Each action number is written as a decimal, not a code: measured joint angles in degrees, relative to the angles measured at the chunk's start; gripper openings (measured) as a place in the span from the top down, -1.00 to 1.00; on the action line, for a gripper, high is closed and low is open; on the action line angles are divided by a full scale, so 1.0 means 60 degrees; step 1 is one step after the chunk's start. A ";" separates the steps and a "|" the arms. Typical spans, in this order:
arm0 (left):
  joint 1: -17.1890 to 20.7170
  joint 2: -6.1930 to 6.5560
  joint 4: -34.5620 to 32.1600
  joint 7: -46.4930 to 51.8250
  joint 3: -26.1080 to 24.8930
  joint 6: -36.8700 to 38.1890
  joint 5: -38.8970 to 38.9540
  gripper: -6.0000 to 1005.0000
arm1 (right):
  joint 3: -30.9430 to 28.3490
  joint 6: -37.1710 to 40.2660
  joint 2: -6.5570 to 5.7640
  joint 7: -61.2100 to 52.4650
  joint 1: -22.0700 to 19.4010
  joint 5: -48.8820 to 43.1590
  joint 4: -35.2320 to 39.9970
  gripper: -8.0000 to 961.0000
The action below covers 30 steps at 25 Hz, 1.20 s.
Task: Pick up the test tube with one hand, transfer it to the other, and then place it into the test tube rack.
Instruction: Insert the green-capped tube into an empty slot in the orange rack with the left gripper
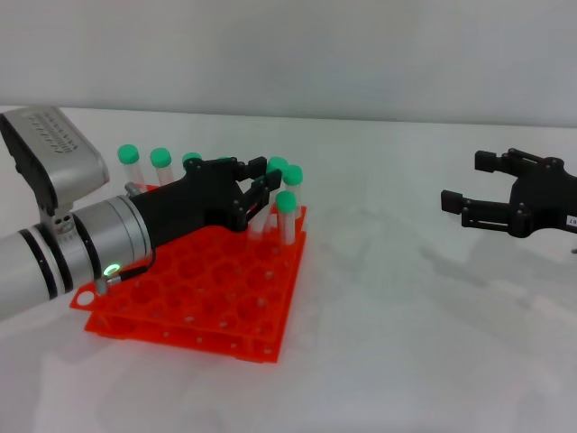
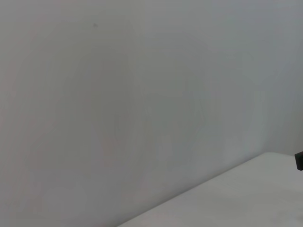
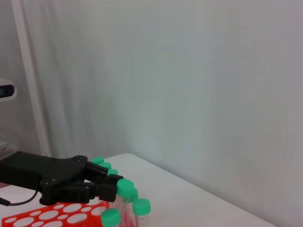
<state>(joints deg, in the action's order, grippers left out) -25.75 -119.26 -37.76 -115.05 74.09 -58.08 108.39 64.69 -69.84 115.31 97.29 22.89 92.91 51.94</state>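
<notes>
Placing: left claw [image 1: 261,194] closed on green-capped clear plastic test tube [image 1: 275,185] in orange-red holed rack [image 1: 194,293].
Done: pickup, handover.
Right claw [image 1: 478,189]: open, empty.

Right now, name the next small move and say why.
Probably open the left hand slightly, leaving the clear green-capped test tube at its front end in the orange-red holed plastic rack. It stands in the rack; the open right hand hovers apart, empty.

A black left claw [image 3: 111,185] reaches among green-capped tubes [image 3: 140,206] over the orange rack [image 3: 42,216].
</notes>
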 joint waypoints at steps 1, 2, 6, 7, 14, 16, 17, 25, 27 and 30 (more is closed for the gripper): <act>0.0000 0.0000 0.0001 -0.0040 0.0000 -0.0003 0.0000 0.47 | 0.0000 0.0002 0.0001 0.0000 0.0000 0.0000 -0.0001 -0.82; 0.0004 0.0000 0.0001 -0.0074 0.0000 -0.0013 0.0002 0.49 | 0.0000 0.0004 0.0001 0.0000 0.0001 -0.0002 0.0000 -0.82; 0.0039 -0.0006 -0.0016 -0.0149 0.0000 -0.0023 0.0033 0.50 | -0.0001 0.0009 0.0001 0.0001 0.0018 -0.0002 -0.0001 -0.82; 0.0021 0.0000 -0.0016 -0.0109 0.0000 -0.0008 0.0037 0.50 | 0.0000 0.0009 0.0001 0.0000 0.0021 -0.0002 0.0000 -0.82; -0.0002 -0.0003 -0.0063 -0.0095 0.0000 -0.0022 0.0047 0.45 | 0.0000 0.0010 0.0001 0.0005 0.0019 -0.0002 0.0000 -0.82; -0.0023 -0.0003 -0.0064 -0.0093 -0.0001 -0.0043 0.0048 0.36 | 0.0000 0.0010 0.0001 0.0006 0.0018 -0.0002 -0.0001 -0.82; -0.0030 -0.0003 -0.0064 -0.0092 0.0000 -0.0042 0.0049 0.31 | 0.0000 0.0012 0.0000 0.0007 0.0017 -0.0002 0.0000 -0.82; -0.0145 0.0015 0.0002 0.0047 -0.0017 0.0009 0.0052 -0.01 | 0.0000 0.0025 0.0001 0.0013 0.0009 -0.0001 -0.0002 -0.82; -0.0184 0.0015 0.0015 0.0092 -0.0020 0.0064 0.0036 -0.07 | 0.0000 0.0025 0.0001 0.0013 0.0008 -0.0001 -0.0006 -0.82; -0.0275 0.0025 0.0027 0.0207 -0.0008 0.0227 0.0005 -0.06 | 0.0000 0.0041 0.0006 0.0011 0.0012 -0.0001 -0.0010 -0.82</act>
<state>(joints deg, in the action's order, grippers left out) -27.41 -119.11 -37.60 -113.81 74.04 -56.72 108.42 64.69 -69.59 115.34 97.36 22.96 92.90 51.88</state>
